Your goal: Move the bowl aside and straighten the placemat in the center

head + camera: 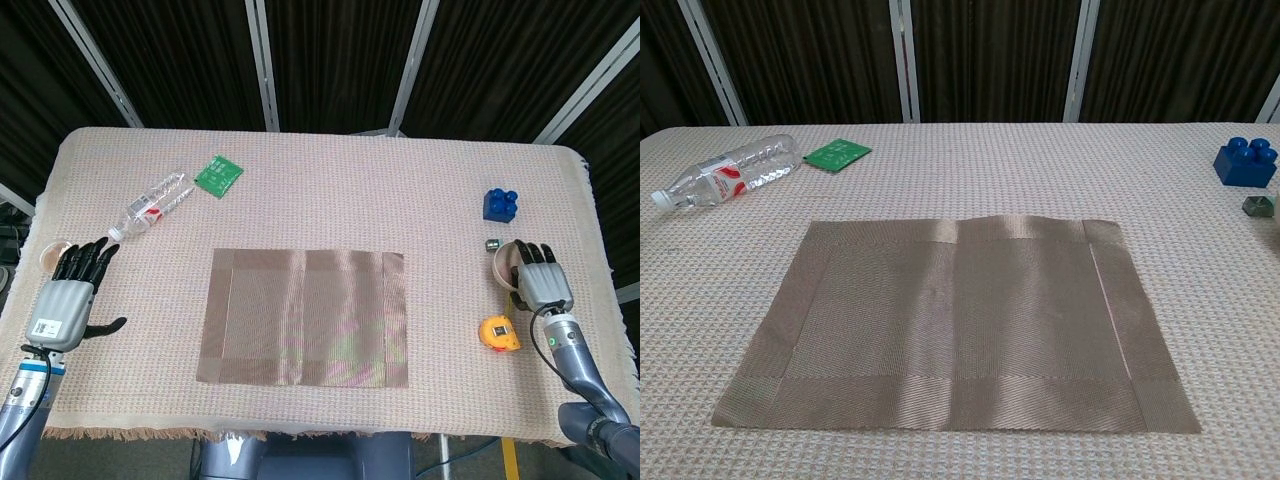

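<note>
Left robot hand [62, 300] — grey palm, black fingers, small label, right robot hand [541, 278] alike — blue-grey forearms

The placemat [305, 317] lies at the table [400, 190] centre. The bowl [506, 262] sits at the right edge, under the right robot hand [543, 277]. The bottle [150, 204] lies far left.

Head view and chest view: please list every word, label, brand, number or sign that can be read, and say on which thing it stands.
No text can be read in either view.
Water bottle: red and white label, print too small to read.
Green packet: print blurred, unreadable.
Left robot hand: white sticker with dark marks, too small to read.
Yellow tape measure: small dark label, unreadable.
Blue block: no marking visible.
</note>
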Controlling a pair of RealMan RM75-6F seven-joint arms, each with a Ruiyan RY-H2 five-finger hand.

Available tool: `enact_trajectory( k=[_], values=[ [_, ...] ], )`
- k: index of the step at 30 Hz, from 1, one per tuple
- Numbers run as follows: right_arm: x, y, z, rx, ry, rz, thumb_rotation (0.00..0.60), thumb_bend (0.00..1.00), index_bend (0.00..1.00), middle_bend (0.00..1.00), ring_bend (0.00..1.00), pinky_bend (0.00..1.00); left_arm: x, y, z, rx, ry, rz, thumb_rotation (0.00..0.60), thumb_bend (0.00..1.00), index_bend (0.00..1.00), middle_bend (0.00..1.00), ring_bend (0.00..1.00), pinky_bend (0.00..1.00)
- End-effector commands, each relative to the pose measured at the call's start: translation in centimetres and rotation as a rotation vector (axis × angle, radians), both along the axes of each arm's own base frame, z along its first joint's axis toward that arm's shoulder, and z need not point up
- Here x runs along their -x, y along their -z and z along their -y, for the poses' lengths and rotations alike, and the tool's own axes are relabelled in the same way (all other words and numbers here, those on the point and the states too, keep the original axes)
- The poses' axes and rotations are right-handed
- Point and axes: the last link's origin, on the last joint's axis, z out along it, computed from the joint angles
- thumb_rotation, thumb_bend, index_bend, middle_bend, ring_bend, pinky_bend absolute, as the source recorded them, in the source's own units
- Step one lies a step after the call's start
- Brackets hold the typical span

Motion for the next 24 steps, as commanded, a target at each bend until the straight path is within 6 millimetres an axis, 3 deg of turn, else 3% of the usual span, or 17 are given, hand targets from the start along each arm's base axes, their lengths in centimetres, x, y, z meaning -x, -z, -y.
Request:
enact_trajectory(
  k=[1, 8, 12, 16, 24],
  values=[
    [-0.6, -0.2, -0.2, 0.011, -0.051, 0.026, 0.6, 0.35, 0.67, 0.0, 0.0, 0.0, 0.0, 0.1, 0.0, 0.004, 0.0, 0.001, 0.6, 0.06, 0.0, 0.0, 0.0, 0.0],
    [-4.2, -1.1, -1.0, -0.001, -0.217, 0.105, 0.6, 0.34, 0.67, 0.0, 0.0, 0.0, -0.2, -0.1, 0.0, 0.007, 0.003, 0.015, 0.6, 0.06, 0.0, 0.0, 0.0, 0.0],
    [-7.8, -0.8, -1.9, -0.088, -0.331, 0.123, 0.6, 0.35, 0.67, 0.0, 0.0, 0.0, -0.2, -0.2, 0.0, 0.012, 0.006, 0.025, 0.6, 0.06, 0.0, 0.0, 0.0, 0.0],
    [-12.3, 0.7, -3.0, -0.213, -0.449, 0.113, 0.6, 0.35, 0.67, 0.0, 0.0, 0.0, -0.1, -0.4, -0.1, 0.013, 0.003, 0.033, 0.6, 0.06, 0.0, 0.0, 0.0, 0.0],
    [-20.7, 6.6, -3.4, -0.46, -0.628, 0.079, 0.6, 0.35, 0.66, 0.0, 0.0, 0.0, 0.4, -0.7, -0.3, 0.015, -0.01, 0.036, 0.6, 0.06, 0.0, 0.0, 0.0, 0.0]
  ],
)
